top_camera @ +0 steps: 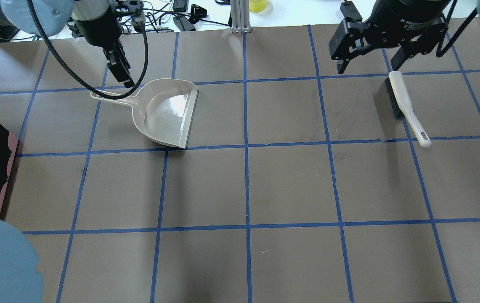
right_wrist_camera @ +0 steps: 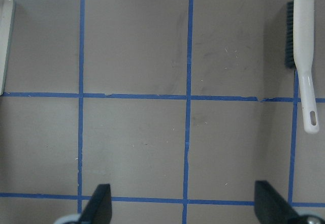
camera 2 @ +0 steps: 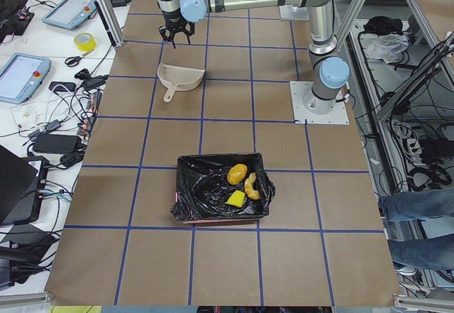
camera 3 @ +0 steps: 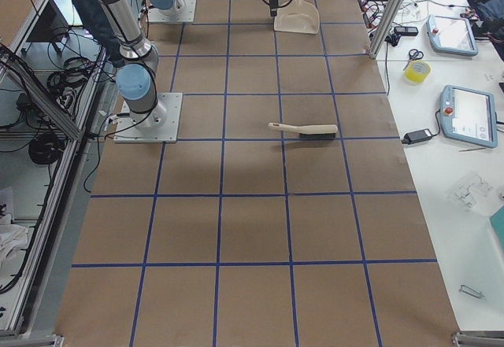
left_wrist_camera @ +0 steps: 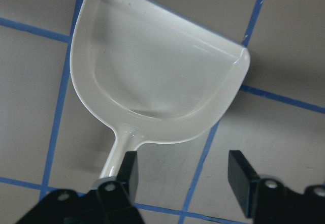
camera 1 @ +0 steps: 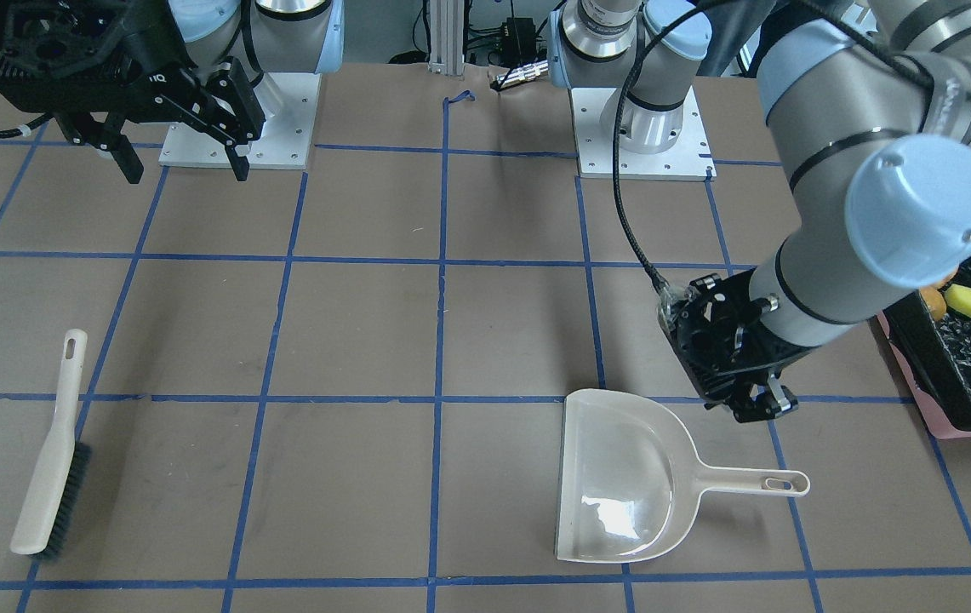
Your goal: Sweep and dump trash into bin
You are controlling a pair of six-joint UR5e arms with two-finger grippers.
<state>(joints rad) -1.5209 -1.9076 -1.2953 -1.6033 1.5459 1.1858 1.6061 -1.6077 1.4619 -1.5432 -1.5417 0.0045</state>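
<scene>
Trash [camera 2: 237, 182] sits inside the bin [camera 2: 195, 192], well apart from both claws, so dumping looks done; the left claw [left_wrist_camera: 185, 172] is moving, released, over the handle of the empty dustpan [left_wrist_camera: 152, 76]. The right claw [right_wrist_camera: 184, 202], likewise released, hovers near the brush [right_wrist_camera: 303, 56].

Setting is reading as a robotics lab. Two robot arms [camera 1: 876, 170] are sitting bolted to white base plates [camera 2: 319, 107] on a brown table [top_camera: 286, 185] that is carrying a grid of blue tape lines [top_camera: 246, 147]. Aluminium frame posts [camera 2: 106, 4] are standing at the table's edges. A white side bench [camera 2: 42, 40] is holding two teach pendants [camera 2: 21, 77], a yellow tape roll [camera 2: 84, 41] and scissors [camera 2: 74, 59], and loose cables [camera 2: 50, 125] are trailing beside them
</scene>
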